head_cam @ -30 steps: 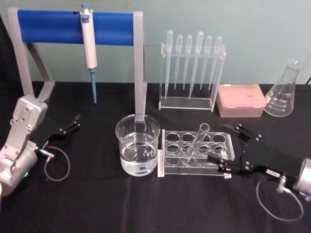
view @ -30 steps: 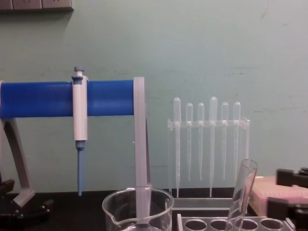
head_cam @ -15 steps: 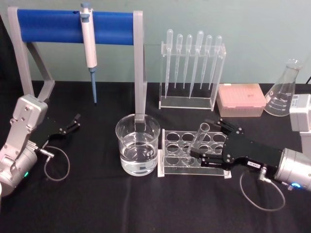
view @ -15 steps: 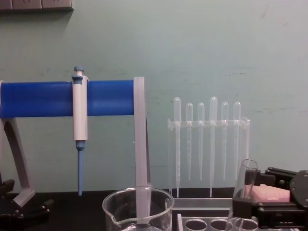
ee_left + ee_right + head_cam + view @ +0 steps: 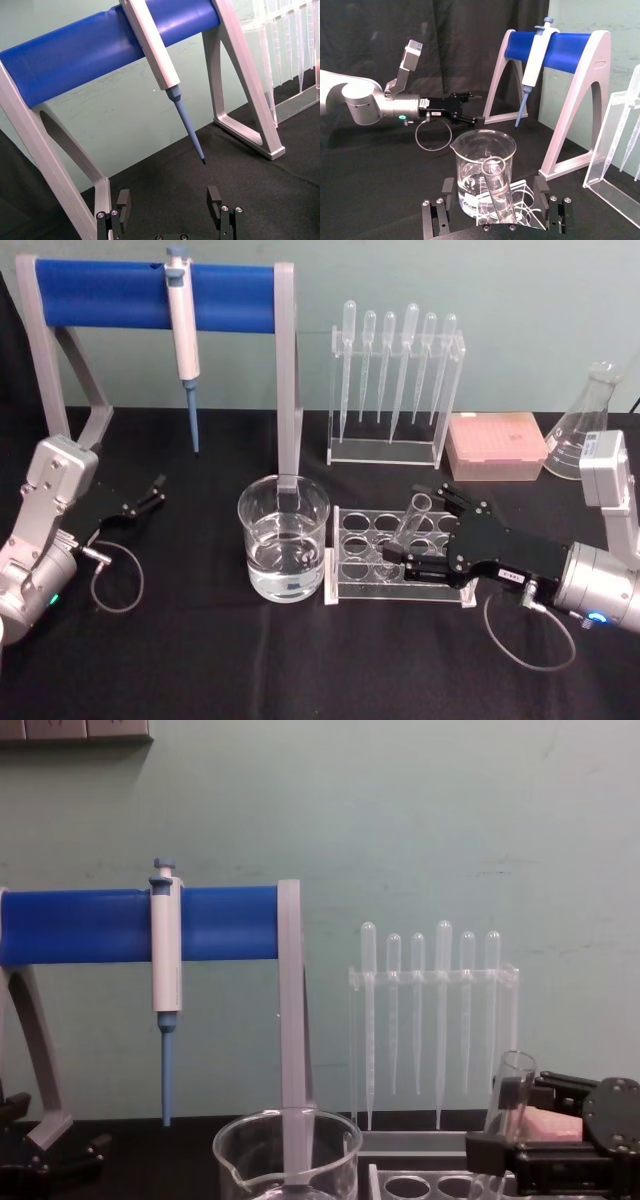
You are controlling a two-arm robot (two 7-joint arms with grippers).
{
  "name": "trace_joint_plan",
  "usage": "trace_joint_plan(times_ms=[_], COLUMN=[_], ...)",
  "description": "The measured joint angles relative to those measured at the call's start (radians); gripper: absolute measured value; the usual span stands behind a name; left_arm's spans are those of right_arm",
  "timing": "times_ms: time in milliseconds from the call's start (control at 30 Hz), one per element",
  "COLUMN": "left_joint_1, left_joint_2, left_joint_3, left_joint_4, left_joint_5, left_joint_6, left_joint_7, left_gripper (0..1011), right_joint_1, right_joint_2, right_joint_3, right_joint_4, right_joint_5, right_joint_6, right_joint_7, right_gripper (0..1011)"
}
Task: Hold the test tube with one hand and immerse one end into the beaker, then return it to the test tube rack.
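While in rack (image 5: 352, 540), test tube (image 5: 410, 523) aslant.

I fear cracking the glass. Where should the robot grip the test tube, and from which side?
The shaft above the rack, below the rim, approached from the robot's right: the test tube leans in its hole with the beaker to its left. The right end effector straddles it, open.

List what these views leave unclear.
- Bottom of the test tube and its hole in the rack: head view, behind a finger of the right gripper.
- Water level in the beaker: chest view, cut off by the bottom edge.
- Flask markings: head view, too small.
- Left gripper: parked at left.
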Motion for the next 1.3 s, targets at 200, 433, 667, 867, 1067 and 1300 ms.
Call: trace_joint_plan(times_ms=[200,433,667,867,1067,1300], left_joint_1=[0.0,0.0,0.0,0.0,0.0,0.0], left_joint_2=[0.0,0.0,0.0,0.0,0.0,0.0], left_joint_3=[0.0,0.0,0.0,0.0,0.0,0.0], left_joint_4=[0.0,0.0,0.0,0.0,0.0,0.0], left_joint_5=[0.0,0.0,0.0,0.0,0.0,0.0], left_joint_6=[0.0,0.0,0.0,0.0,0.0,0.0], left_joint_7=[0.0,0.0,0.0,0.0,0.0,0.0], left_gripper=[1000,1000,1000,1000,1000,1000], right_joint_1=[-0.002,-0.003,-0.004,-0.004,-0.004,0.001], right_joint_2=[0.001,0.002,0.003,0.003,0.004,0.008], right_joint_3=[0.002,0.003,0.004,0.005,0.005,0.008], right_joint_4=[-0.002,-0.003,-0.004,-0.005,-0.005,-0.013], right_joint_5=[0.001,0.001,0.002,0.002,0.003,-0.003], right_joint_6=[-0.001,-0.001,-0.002,-0.003,-0.003,-0.002], right_joint_7=[-0.001,-0.001,-0.002,-0.003,-0.004,-0.018], right_gripper=[883,678,452,277,250,247])
